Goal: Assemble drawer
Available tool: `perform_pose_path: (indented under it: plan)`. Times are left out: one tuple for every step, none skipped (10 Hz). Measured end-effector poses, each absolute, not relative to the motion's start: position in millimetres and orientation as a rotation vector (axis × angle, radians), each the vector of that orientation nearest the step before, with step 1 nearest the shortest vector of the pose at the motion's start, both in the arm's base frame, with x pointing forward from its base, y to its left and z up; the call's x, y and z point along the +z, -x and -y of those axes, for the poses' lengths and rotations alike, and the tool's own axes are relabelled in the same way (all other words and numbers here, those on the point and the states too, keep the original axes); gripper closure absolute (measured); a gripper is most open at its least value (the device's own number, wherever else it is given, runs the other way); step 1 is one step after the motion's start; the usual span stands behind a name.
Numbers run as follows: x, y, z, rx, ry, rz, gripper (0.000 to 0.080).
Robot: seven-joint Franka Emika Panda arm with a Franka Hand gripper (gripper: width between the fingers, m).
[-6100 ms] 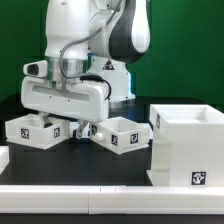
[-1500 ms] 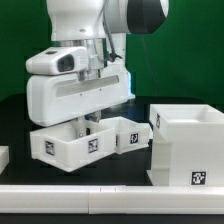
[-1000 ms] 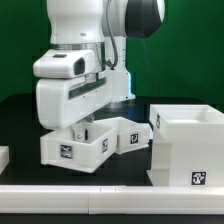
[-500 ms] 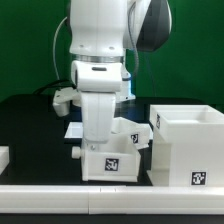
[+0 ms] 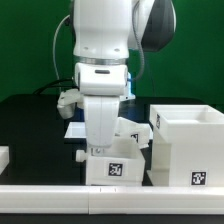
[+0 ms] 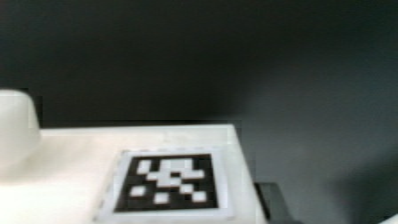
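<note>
— Where is the piece being worked?

— The small, shallow white plastic tray (image 5: 112, 168) with a black-and-white square tag sits straight under the arm's white two-finger gripper (image 5: 101, 150). It is at the front of the black table (image 5: 30, 120), just behind the long white bar (image 5: 50, 196), with its tag facing the exterior camera.

— And where does it go?

— I'd judge into the large white cube-like plastic box shell (image 5: 190, 140), which stands just beside it on the exterior view's right. The tray's long side runs across that view, toward the box shell.

— The gripper?

— It points down, fingers drawn narrow on the tray's upper wall. It looks clamped there, though the tips are hidden. The wrist view shows the tag (image 6: 171, 182), close below.

— Anything else near?

— A second tray (image 5: 135, 135), also white, lies behind, between arm and box shell.
</note>
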State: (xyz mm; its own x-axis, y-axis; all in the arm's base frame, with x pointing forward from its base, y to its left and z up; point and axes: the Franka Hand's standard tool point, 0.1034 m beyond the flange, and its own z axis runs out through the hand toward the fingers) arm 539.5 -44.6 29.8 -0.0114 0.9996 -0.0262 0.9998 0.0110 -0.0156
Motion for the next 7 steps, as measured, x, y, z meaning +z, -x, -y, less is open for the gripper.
perform_pose_path:
  plan:
    - [30.5, -542, 38, -0.036, -2.212, -2.219, 0.0761]
    - [29.9, -542, 29, -0.015, -2.202, -2.226, 0.0761]
    - [28.1, -541, 23, 0.010, -2.187, -2.229, 0.0761]
    - [26.0, -539, 21, 0.007, -2.193, -2.227, 0.0761]
    - [24.6, -540, 21, 0.006, -2.201, -2.221, 0.0761]
    - [24.3, -543, 21, 0.008, -2.212, -2.209, 0.0761]
    - [24.9, -546, 20, 0.007, -2.220, -2.203, 0.0761]
